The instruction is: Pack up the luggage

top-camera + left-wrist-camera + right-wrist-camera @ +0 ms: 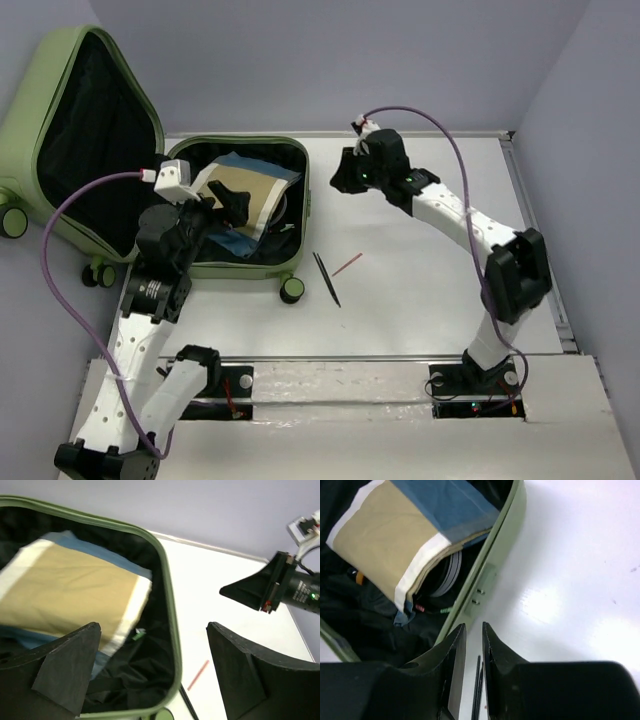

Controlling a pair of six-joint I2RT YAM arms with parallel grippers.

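Observation:
The luggage [240, 268] lies open at the table's left, its lid [30, 110] leaning back. Its rim shows in the left wrist view [167, 605] and the right wrist view [495, 565]. A folded tan, white and blue cloth [262, 195] [70, 590] [385, 535] lies inside on the black lining. My left gripper [230, 205] [155, 670] hovers over the luggage's right part, jaws wide open and empty. My right gripper [342, 180] [471, 635] is just outside the right rim, jaws nearly together with a narrow gap, holding nothing.
Thin black sticks [327, 278] [479, 680] and a thin red stick [347, 264] [198, 675] lie on the white table to the right of the luggage's wheel [292, 290]. A grey round thing [447, 572] sits under the cloth. Walls stand behind and to the right.

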